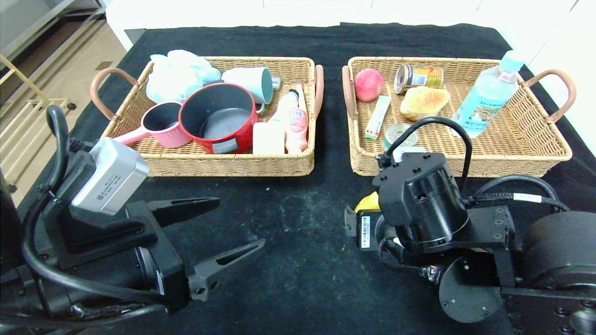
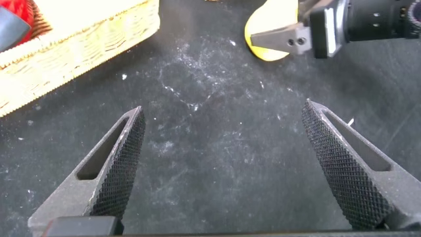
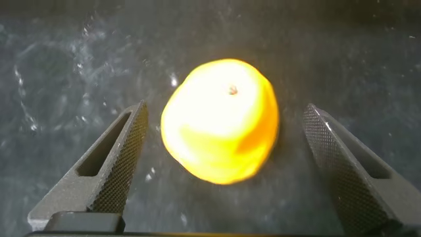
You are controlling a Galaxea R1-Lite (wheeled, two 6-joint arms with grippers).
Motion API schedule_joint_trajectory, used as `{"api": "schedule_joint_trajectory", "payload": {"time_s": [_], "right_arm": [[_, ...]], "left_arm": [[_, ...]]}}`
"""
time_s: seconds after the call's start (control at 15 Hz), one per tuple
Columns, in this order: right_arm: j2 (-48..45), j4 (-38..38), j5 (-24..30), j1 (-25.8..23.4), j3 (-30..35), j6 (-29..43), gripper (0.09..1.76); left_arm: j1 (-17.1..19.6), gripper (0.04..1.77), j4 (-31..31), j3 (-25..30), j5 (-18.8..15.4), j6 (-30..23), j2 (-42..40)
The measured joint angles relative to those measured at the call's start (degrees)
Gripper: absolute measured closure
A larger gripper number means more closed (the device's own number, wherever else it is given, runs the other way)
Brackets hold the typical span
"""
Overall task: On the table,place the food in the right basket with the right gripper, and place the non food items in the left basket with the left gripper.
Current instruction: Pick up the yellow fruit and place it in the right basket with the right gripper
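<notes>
Head view: one yellow fruit [image 1: 368, 202] is lying on the black table [image 1: 298, 242] in front of the right basket [image 1: 512, 158], under the right gripper [image 1: 361, 228]. Left wrist view: left gripper [image 2: 223, 168] is gaping wide, holding nothing. Right wrist view: wide-open fingers [image 3: 112, 164] are straddling the fruit, untouched.

You have bare worktop [image 1: 298, 242] between the two arms and in front of both baskets. The right gripper [image 3: 223, 171] hangs with its fingers [image 3: 115, 164] spread wide on either side of the yellow fruit [image 3: 220, 122], with open cloth on both sides. The left basket [image 1: 233, 163] is crowded. The right basket [image 1: 512, 139] has free floor near its right end, beside the leaning water bottle [image 1: 489, 93].
</notes>
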Motion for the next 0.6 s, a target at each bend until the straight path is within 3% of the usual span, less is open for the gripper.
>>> {"api": "schedule_joint_trajectory", "payload": {"time_s": [0.6], "right_arm": [[1.78, -1.68, -0.02, -0.94, -0.61, 0.02, 0.14]], "left_arm": [[-0.18, 0.09, 0.2, 0.22, -0.11, 0.1, 0.01]]}}
